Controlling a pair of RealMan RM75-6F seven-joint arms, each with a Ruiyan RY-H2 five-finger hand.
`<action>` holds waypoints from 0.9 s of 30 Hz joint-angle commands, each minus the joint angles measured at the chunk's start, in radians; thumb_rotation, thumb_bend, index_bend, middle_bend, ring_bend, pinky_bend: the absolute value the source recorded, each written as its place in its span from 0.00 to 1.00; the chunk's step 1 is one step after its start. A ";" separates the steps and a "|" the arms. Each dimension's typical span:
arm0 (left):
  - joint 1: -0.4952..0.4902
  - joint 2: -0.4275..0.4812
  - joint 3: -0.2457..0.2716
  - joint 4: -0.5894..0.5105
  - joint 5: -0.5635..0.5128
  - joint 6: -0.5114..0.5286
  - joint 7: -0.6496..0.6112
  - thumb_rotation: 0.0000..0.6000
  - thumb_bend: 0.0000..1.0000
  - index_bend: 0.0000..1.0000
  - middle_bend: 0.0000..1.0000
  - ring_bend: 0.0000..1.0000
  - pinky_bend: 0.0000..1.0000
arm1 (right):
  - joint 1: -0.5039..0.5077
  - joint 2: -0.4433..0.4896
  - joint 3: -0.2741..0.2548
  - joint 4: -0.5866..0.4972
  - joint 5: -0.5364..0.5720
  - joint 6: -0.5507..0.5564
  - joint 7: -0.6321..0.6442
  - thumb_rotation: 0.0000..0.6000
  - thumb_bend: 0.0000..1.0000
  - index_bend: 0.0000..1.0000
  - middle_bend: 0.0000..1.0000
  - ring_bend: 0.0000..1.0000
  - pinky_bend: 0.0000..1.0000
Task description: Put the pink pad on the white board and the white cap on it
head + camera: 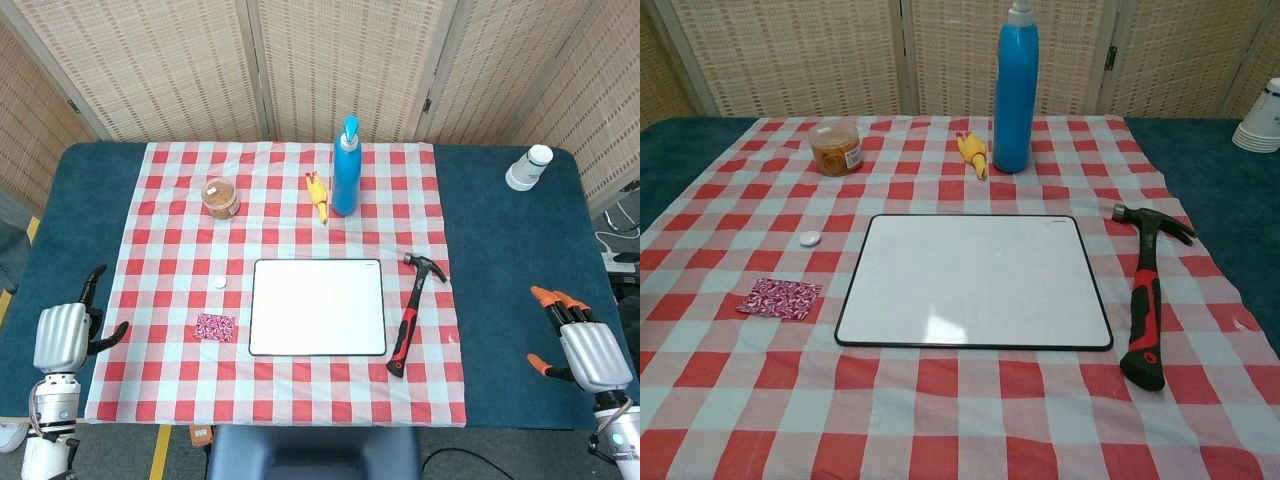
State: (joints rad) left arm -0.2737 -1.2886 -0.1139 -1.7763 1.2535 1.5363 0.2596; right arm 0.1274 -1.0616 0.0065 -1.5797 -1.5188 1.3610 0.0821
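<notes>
The pink patterned pad [215,327] [780,298] lies flat on the checked cloth just left of the white board [318,306] [974,280]. The small white cap [219,282] [810,238] sits on the cloth above the pad, near the board's upper left corner. The board carries nothing. My left hand [66,335] hovers at the table's left front edge, fingers apart and holding nothing. My right hand [585,345] stays at the right front edge, also open with orange-tipped fingers spread. Neither hand appears in the chest view.
A red-and-black hammer [410,315] [1146,300] lies right of the board. Behind the board stand a blue spray bottle [346,172] [1016,90], a yellow rubber chicken [317,196] [973,152] and a jar [220,198] [836,147]. Stacked white cups [529,167] [1262,118] sit far right.
</notes>
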 commanded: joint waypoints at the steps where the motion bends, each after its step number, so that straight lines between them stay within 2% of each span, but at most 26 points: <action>1: 0.000 -0.006 -0.001 0.001 0.001 -0.009 0.011 1.00 0.22 0.12 0.92 0.98 1.00 | -0.003 0.002 -0.001 0.001 -0.006 0.007 0.007 1.00 0.13 0.00 0.11 0.02 0.18; 6: 0.004 -0.003 -0.001 -0.028 0.014 -0.012 0.043 1.00 0.22 0.14 0.93 0.98 1.00 | -0.008 0.005 -0.006 0.005 -0.026 0.023 0.025 1.00 0.13 0.00 0.11 0.03 0.18; 9: 0.003 0.021 -0.001 -0.060 0.021 -0.023 0.067 1.00 0.22 0.20 0.94 0.98 1.00 | -0.010 0.005 -0.008 0.006 -0.042 0.036 0.029 1.00 0.13 0.00 0.11 0.03 0.18; 15: -0.037 0.104 0.019 -0.138 0.003 -0.140 0.149 1.00 0.23 0.23 0.98 1.00 1.00 | -0.008 0.005 -0.010 0.004 -0.042 0.030 0.023 1.00 0.13 0.00 0.11 0.06 0.18; 19: -0.092 0.150 0.004 -0.229 -0.081 -0.238 0.233 1.00 0.23 0.25 1.00 1.00 1.00 | 0.006 -0.001 -0.014 0.007 -0.043 0.001 0.013 1.00 0.13 0.00 0.12 0.09 0.18; 23: -0.127 0.135 -0.006 -0.275 -0.148 -0.273 0.299 1.00 0.23 0.26 1.00 1.00 1.00 | 0.013 -0.006 -0.014 0.013 -0.043 -0.012 0.013 1.00 0.13 0.00 0.12 0.09 0.18; 25: -0.142 0.128 -0.001 -0.285 -0.171 -0.292 0.329 1.00 0.23 0.24 1.00 1.00 1.00 | 0.015 -0.006 -0.014 0.014 -0.044 -0.014 0.015 1.00 0.13 0.00 0.12 0.09 0.18; 27: -0.189 0.104 0.016 -0.292 -0.246 -0.348 0.430 1.00 0.23 0.20 1.00 1.00 1.00 | 0.018 -0.007 -0.013 0.018 -0.046 -0.015 0.017 1.00 0.13 0.00 0.12 0.09 0.18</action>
State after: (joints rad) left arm -0.4145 -1.1636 -0.1109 -2.0524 1.0773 1.2428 0.6014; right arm 0.1449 -1.0685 -0.0069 -1.5617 -1.5643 1.3462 0.0988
